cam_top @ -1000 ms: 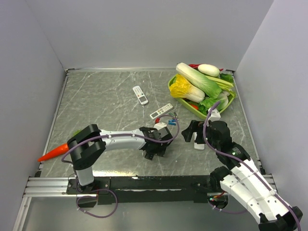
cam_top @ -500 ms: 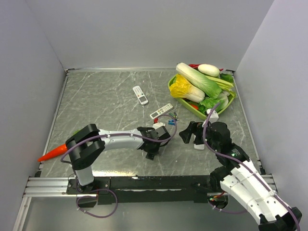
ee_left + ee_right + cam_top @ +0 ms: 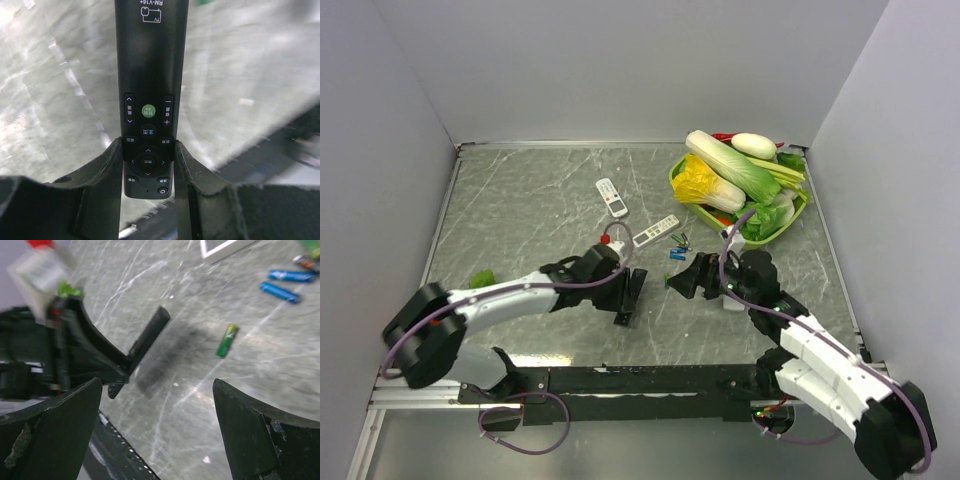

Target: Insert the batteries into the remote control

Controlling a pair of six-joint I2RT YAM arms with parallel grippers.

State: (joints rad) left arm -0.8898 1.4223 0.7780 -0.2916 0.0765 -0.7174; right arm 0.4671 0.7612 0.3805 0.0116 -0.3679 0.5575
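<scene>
left gripper [image 3: 148, 150] pinches the black remote [image 3: 150, 75] at its button end; stiff, smooth, probably light. right gripper [image 3: 156, 390] stands wide near the green battery [image 3: 226, 340]; grasp it mid-length.

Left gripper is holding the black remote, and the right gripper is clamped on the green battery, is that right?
Not quite. The right gripper is open and empty; the green battery lies loose on the table ahead of it, as the right wrist view shows. The left gripper does hold the black remote.
</scene>
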